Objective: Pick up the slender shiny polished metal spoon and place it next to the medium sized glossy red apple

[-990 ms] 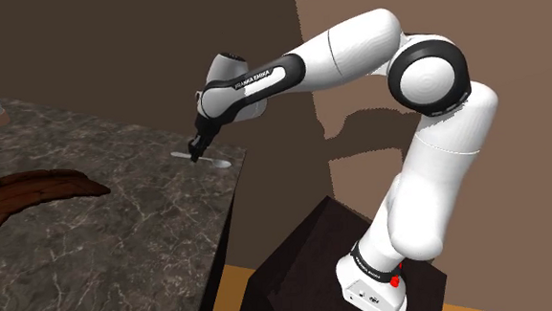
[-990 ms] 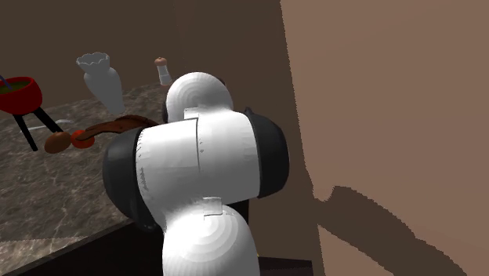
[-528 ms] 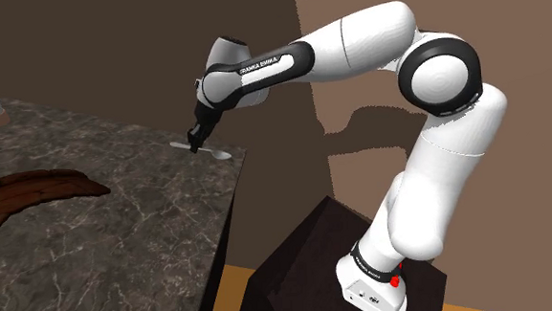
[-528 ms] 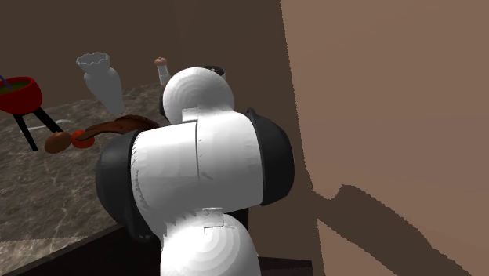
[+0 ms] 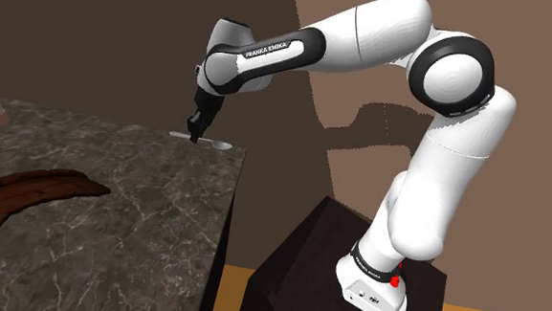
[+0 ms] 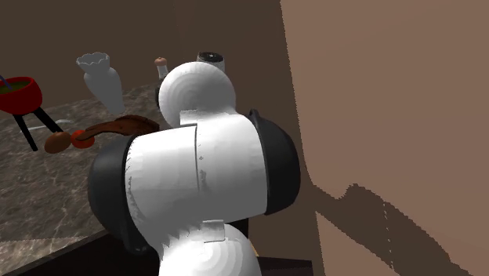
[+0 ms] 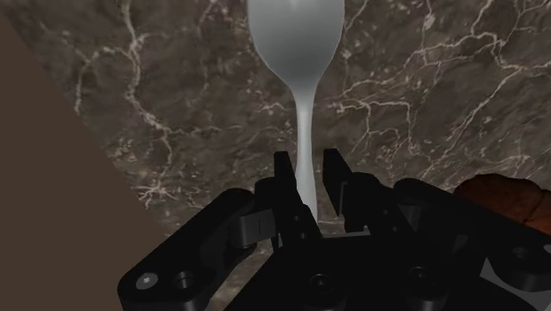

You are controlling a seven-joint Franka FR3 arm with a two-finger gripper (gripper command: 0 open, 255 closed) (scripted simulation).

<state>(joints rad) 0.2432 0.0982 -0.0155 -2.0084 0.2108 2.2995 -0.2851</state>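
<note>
From the stand (image 5: 303, 259) your arm rises, folds at the elbow and stretches to the shoulder view's left, its forearm lettered "FRANKA EMIKA". The end effector (image 5: 196, 134) points down, pinching the grey spoon (image 5: 213, 142) by its handle at the table's (image 5: 123, 214) corner beside the wall.

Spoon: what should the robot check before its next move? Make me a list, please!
1. Grip: ok. The gripper has its fingers clasped on the handle of the spoon.
2. Spoon level: ok, roughly flat in the shoulder view.
3. Spoon clear of the counter: cannot tell.
4. Apple found: cannot tell. A small red round thing may be it.
5. Way across: probably not ok. A brown curved piece lies on the counter, so carry the spoon over it.
</note>
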